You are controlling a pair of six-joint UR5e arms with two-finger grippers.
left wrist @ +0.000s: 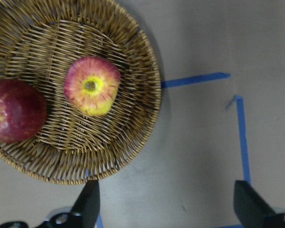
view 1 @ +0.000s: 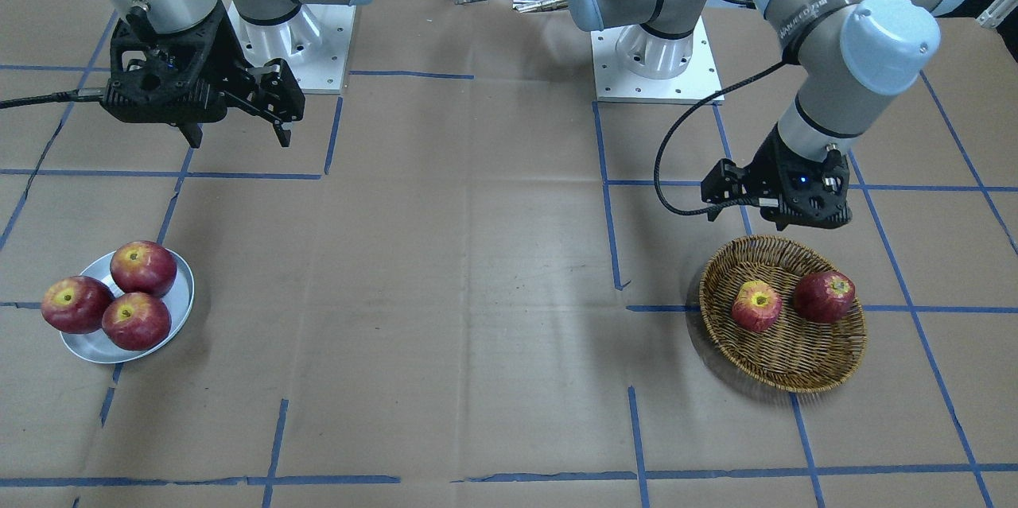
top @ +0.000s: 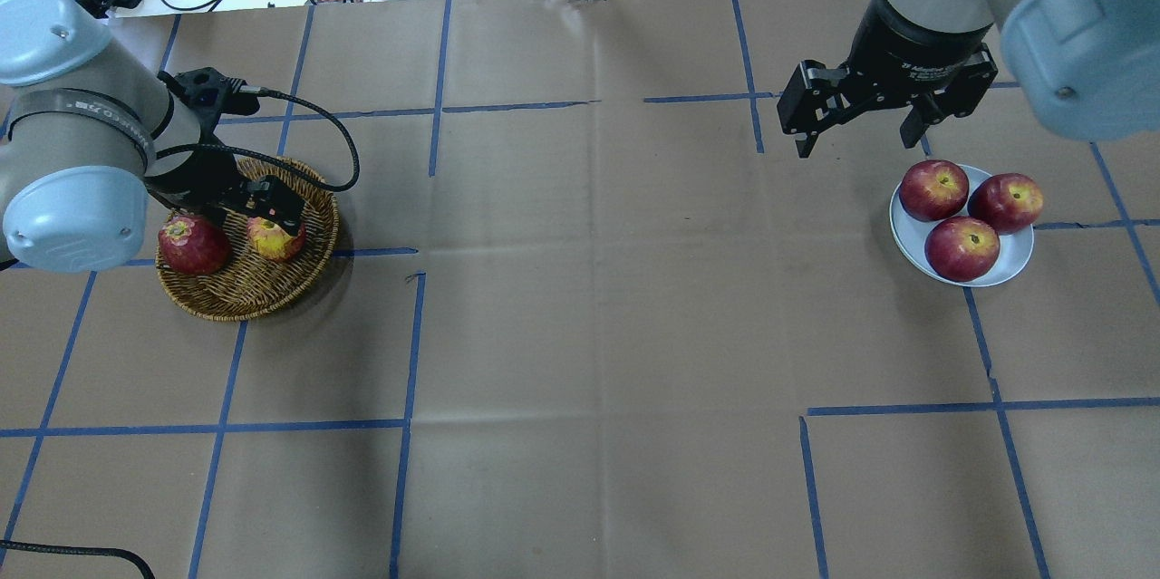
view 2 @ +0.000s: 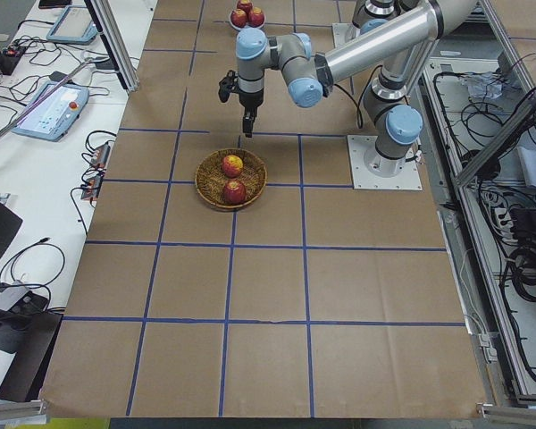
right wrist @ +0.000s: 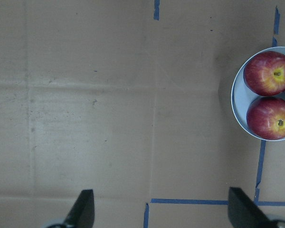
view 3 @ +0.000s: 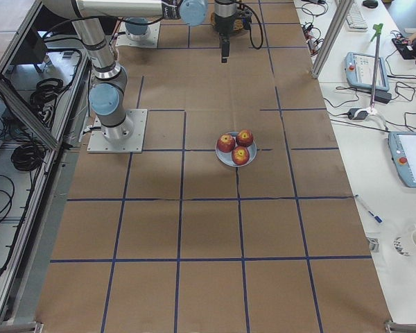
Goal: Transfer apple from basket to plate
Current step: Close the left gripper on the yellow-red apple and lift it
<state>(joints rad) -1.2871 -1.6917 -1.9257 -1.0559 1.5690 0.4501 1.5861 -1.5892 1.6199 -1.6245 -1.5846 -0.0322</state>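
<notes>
hovering left tool (left wrist: 166,203) wide open, empty, near basket (left wrist: 128,52)

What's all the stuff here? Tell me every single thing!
Table: one, brown with blue tape lines.
Basket: one, tan wicker, robot's left side.
Plate: one, pale grey, robot's right side.
Pinkish-red apple: one, yellow around the stem, in the basket.
Dark apple: one, deep red, beside it in the basket.
Plate apples: three, deep red, on the plate.
Left hand: one, black, open, by the basket's rim.
Right hand: one, black, open, near the plate.
</notes>
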